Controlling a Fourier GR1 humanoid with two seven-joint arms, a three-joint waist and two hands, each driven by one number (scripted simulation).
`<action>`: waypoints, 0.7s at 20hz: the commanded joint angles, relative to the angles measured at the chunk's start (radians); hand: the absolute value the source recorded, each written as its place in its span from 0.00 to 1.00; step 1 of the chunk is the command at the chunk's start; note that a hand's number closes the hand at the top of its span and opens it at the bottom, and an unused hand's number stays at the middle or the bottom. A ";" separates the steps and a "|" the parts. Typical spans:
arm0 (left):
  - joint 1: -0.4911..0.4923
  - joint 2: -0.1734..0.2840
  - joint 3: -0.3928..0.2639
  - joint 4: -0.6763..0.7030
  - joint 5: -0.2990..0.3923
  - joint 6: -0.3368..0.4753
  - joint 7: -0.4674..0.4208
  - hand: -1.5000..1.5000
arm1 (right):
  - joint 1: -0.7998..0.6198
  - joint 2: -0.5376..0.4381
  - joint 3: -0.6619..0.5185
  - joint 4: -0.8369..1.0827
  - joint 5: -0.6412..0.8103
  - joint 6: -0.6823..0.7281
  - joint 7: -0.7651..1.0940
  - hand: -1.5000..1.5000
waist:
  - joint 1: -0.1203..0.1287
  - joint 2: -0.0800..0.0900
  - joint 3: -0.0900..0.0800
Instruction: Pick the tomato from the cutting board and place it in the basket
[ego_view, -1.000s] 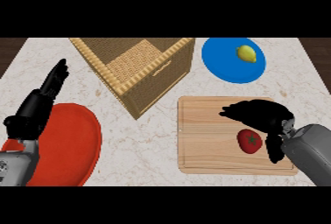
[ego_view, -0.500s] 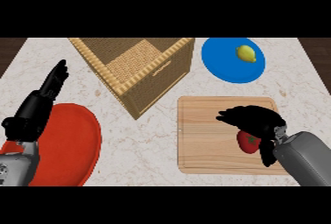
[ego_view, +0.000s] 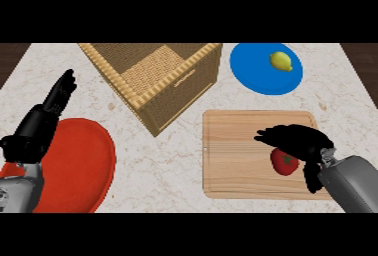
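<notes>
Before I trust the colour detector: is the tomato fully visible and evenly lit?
Head view: no, the right hand covers the top of the tomato; the cutting board is lit flat, without glare or a distinct shadow.

1. A red tomato (ego_view: 284, 161) lay on the right side of a wooden cutting board (ego_view: 236, 155), which sat on a pale marbled desk (ego_view: 170, 160).
2. The right hand (ego_view: 299, 141) arched over the tomato, fingers stretched nearly straight above it and thumb down at its right side.
3. A woven basket (ego_view: 159, 80) stood behind the board, to its left.
4. A yellow lemon (ego_view: 281, 61) rested on a blue plate (ego_view: 255, 70) at the far right.
5. The left hand (ego_view: 44, 117) rested open over a red plate (ego_view: 77, 165) at the left edge.
</notes>
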 joint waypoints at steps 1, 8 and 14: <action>-0.119 -0.001 0.022 0.076 -0.010 -0.013 0.052 0.50 | -0.004 0.072 0.010 0.073 0.067 -0.036 0.012 0.00 | -0.002 0.002 0.000; -0.012 -0.042 0.018 -0.038 -0.038 -0.019 0.039 0.50 | -0.011 0.073 -0.040 0.208 0.146 -0.103 -0.103 0.00 | 0.002 0.000 0.000; -0.058 -0.068 0.025 0.080 -0.064 -0.022 -0.027 0.50 | -0.039 0.097 -0.076 0.254 0.160 -0.103 -0.157 1.00 | 0.000 0.002 0.000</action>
